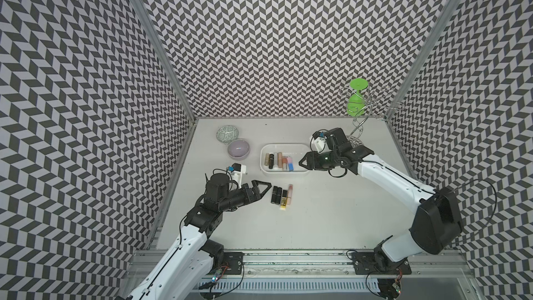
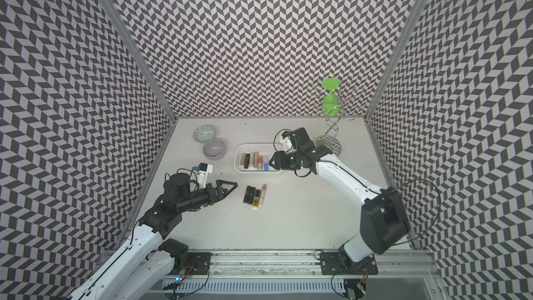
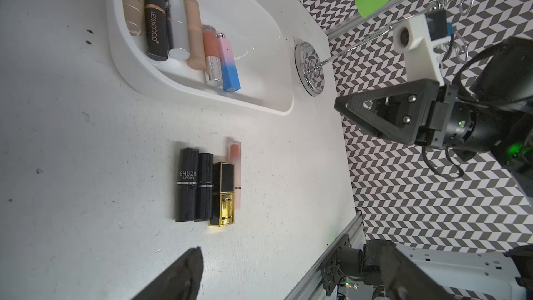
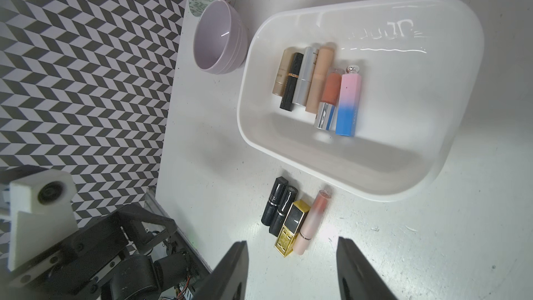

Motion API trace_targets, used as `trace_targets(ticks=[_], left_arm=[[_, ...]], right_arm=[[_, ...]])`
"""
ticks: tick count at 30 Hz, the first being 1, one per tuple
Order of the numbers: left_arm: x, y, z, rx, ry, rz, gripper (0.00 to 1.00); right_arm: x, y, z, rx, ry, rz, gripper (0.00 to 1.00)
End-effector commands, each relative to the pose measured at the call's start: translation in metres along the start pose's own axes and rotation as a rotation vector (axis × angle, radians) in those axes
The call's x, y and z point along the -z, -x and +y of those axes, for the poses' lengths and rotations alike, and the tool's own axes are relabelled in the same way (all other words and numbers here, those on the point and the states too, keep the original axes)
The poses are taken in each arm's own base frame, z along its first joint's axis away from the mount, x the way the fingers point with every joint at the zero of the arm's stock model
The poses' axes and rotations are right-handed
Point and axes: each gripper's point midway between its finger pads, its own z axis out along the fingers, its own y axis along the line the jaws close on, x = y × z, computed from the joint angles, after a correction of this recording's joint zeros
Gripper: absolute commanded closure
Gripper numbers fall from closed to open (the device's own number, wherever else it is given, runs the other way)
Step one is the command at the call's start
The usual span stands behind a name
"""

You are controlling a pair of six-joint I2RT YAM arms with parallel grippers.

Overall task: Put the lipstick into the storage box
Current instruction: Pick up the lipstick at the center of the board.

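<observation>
The storage box [image 1: 300, 151] [image 2: 253, 146] is a shallow white tray at mid-table holding several lipsticks [image 1: 279, 161] side by side; a pink-and-blue one [image 4: 348, 102] lies at the right end of that row. Several more lipsticks [image 1: 281, 196] [image 3: 207, 186] [image 4: 291, 220] lie on the table in front of the box: two black, one black-and-gold, one pink. My right gripper [image 1: 302, 163] [image 4: 291, 269] hovers over the box's right front corner, open and empty. My left gripper [image 1: 266, 189] [image 3: 288, 281] is open just left of the loose row, touching nothing.
A lilac bowl [image 1: 238, 149] and a green-patterned bowl [image 1: 227, 134] stand at the back left, close to the box. A wire stand [image 1: 357, 128] carrying a green cup [image 1: 355, 102] rises at the back right, just behind my right wrist.
</observation>
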Motion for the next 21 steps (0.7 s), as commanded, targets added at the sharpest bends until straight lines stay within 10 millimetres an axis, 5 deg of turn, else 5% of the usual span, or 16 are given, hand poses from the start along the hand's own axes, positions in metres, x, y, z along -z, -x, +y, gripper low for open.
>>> trace_targets(ticks=[1,11,21], left_arm=[[-0.001,0.010,-0.006,-0.008,-0.031,-0.041,0.01],[-0.004,0.003,0.006,0.037,-0.019,-0.039,0.01],[0.007,-0.004,0.007,0.046,-0.018,-0.059,0.01]], right_arm=[[0.009,-0.011,0.001,0.005,0.001,-0.019,0.46],[-0.028,-0.081,0.008,0.004,-0.036,0.071,0.46],[-0.069,-0.101,-0.004,0.007,-0.178,0.124,0.43]])
